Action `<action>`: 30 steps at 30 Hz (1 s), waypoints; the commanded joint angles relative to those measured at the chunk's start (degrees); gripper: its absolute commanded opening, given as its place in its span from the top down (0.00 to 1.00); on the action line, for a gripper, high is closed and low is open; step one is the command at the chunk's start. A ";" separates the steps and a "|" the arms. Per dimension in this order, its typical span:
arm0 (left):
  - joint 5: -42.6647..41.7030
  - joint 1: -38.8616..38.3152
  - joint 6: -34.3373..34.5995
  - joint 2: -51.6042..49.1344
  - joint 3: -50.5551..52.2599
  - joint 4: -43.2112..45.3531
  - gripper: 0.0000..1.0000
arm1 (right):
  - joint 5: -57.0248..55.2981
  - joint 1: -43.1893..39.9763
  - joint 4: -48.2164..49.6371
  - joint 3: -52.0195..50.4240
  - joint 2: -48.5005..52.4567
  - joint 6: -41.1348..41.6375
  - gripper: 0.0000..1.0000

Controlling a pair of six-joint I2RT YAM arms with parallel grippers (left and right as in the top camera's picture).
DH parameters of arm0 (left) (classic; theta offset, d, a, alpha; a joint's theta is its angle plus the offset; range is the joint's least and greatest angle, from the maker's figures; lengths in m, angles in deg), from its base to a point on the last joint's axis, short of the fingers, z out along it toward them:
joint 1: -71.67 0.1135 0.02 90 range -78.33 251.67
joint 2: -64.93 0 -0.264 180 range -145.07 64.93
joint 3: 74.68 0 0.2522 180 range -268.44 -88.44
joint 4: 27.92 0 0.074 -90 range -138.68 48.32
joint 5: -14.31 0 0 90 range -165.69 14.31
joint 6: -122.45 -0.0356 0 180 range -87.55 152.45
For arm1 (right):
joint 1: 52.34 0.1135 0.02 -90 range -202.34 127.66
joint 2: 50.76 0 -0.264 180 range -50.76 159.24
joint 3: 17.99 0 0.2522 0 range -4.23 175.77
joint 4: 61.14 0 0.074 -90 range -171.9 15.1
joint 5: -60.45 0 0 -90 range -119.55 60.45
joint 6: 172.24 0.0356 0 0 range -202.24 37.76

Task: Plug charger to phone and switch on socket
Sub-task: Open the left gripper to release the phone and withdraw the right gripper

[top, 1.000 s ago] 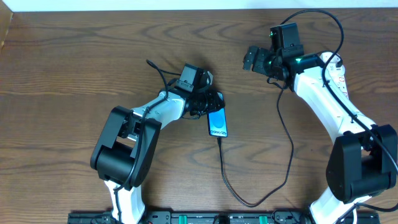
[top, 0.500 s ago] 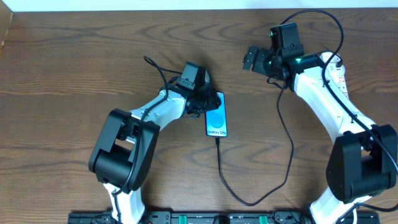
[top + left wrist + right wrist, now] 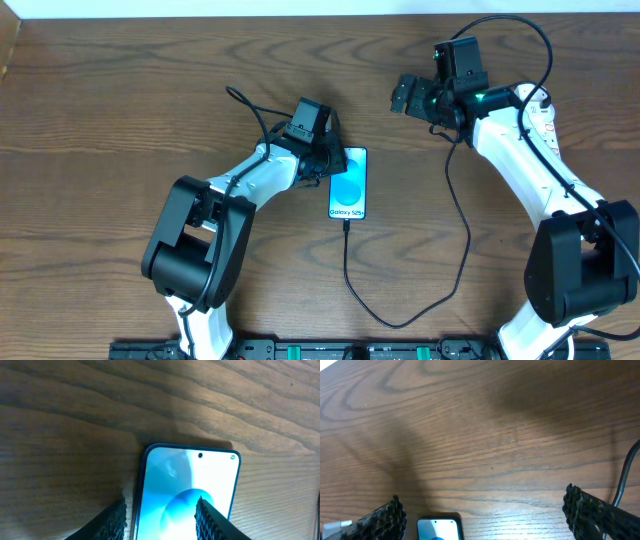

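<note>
The phone [image 3: 348, 184] lies flat on the wooden table, blue screen up, and fills the lower middle of the left wrist view [image 3: 190, 490]. The charger [image 3: 398, 326], a thin black cable, is plugged into its near end, loops toward the front edge and climbs to the right arm. My left gripper [image 3: 331, 166] [image 3: 162, 521] is open, one finger outside the phone's left edge and the other over the screen. My right gripper [image 3: 411, 97] [image 3: 485, 510] hangs wide open above bare table at the back right, holding nothing. The socket [image 3: 546, 108] shows as a white strip with red marks, mostly behind the right forearm.
In the right wrist view the phone's top edge [image 3: 438, 527] shows at the bottom and a black cable [image 3: 624, 476] hangs at the right. A dark rail [image 3: 320, 350] runs along the table's front edge between the two arm bases.
The left gripper has opened and the phone has gone from tilted in its grip to lying flat, in nearly the same place. The cable's loop shifted left. The right arm stayed still.
</note>
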 commanded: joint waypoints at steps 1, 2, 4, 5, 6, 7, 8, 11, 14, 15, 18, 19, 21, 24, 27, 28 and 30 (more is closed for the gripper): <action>5.35 0.37 -0.37 -2.71 1.97 -1.90 0.51 | -0.72 -0.07 -0.22 0.28 -0.72 -0.61 0.01; 5.53 0.44 -0.39 -2.62 1.95 -1.86 0.50 | -0.72 -0.07 -0.22 0.28 -0.72 -0.59 0.01; 6.51 0.76 -1.14 -2.14 1.92 -1.97 0.50 | -0.72 -0.07 -0.24 0.28 -0.72 -0.61 0.01; 6.88 1.05 -1.68 -1.60 1.90 -2.10 0.50 | -0.74 -0.07 -0.24 0.28 -0.72 -0.61 0.01; 6.86 1.42 -2.60 -0.94 1.90 -2.12 0.50 | -0.74 -0.07 -0.26 0.28 -0.72 -0.68 0.01; 6.80 1.86 -3.85 0.15 1.90 -2.14 0.50 | -0.74 -0.07 -0.24 0.28 -0.72 -1.11 0.01; 6.80 2.27 -5.01 1.36 1.90 -2.21 0.50 | -0.90 -0.07 -0.26 0.28 -0.72 -1.27 0.01; 6.86 3.87 -9.40 6.47 1.90 -3.04 0.49 | -0.92 -0.09 -0.26 0.28 -0.72 -1.27 0.01; 7.04 5.64 -13.88 12.90 1.90 -4.79 0.48 | -0.92 -0.09 -0.24 0.28 -0.72 -1.27 0.01; 7.04 6.32 -15.21 15.72 1.90 -5.68 0.47 | -0.92 -0.09 -0.24 0.28 -0.72 -1.25 0.01; 7.43 8.02 -16.48 23.10 1.90 -7.96 0.36 | -0.90 -0.09 -0.24 0.28 -0.72 -1.25 0.01; 7.87 8.55 -16.48 25.46 1.90 -8.76 0.35 | -0.90 -0.09 -0.24 0.28 -0.72 -1.25 0.01; 8.09 9.53 -16.46 30.05 1.90 -10.12 0.25 | -0.90 -0.09 -0.24 0.28 -0.72 -1.22 0.01; 8.07 10.91 -16.46 36.44 1.90 -11.52 0.15 | -0.90 -0.07 -0.24 0.28 -0.72 -1.22 0.01; 8.09 11.58 -16.46 40.72 1.90 -12.39 0.07 | -0.90 -0.07 -0.24 0.28 -0.72 -1.22 0.01; 8.09 11.58 -16.46 41.51 1.90 -12.68 0.07 | -0.90 -0.07 -0.24 0.28 -0.72 -1.22 0.01; 8.04 11.56 -16.46 42.86 1.90 -12.85 0.07 | -0.90 -0.07 -0.24 0.28 -0.72 -1.22 0.01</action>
